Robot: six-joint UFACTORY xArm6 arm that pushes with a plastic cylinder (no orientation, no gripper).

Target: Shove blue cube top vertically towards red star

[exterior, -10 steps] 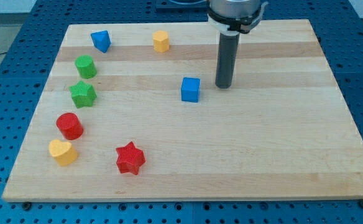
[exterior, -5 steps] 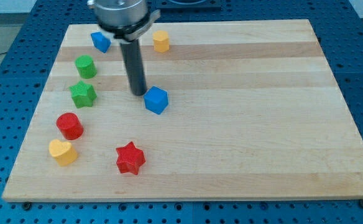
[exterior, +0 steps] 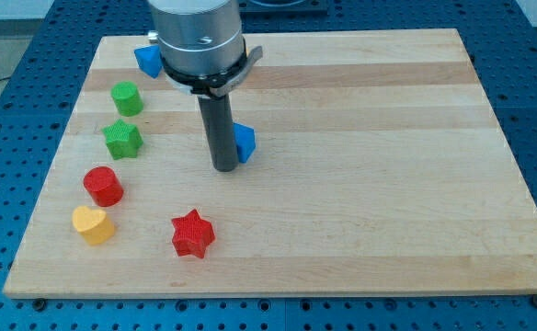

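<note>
My tip [exterior: 225, 169], the lower end of a plain dark rod with no fingers to open or close, rests on the pale wooden board [exterior: 388, 184] touching the left side of the small blue cube [exterior: 244, 142], partly hidden behind it, with the ribbed red star [exterior: 192, 233] well apart toward the view's bottom.

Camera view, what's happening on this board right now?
My tip sits on the wooden board, right against the blue cube, which peeks out on the rod's right side. The red star lies lower down toward the view's bottom, apart from both. The cube is not at the star yet.
</note>
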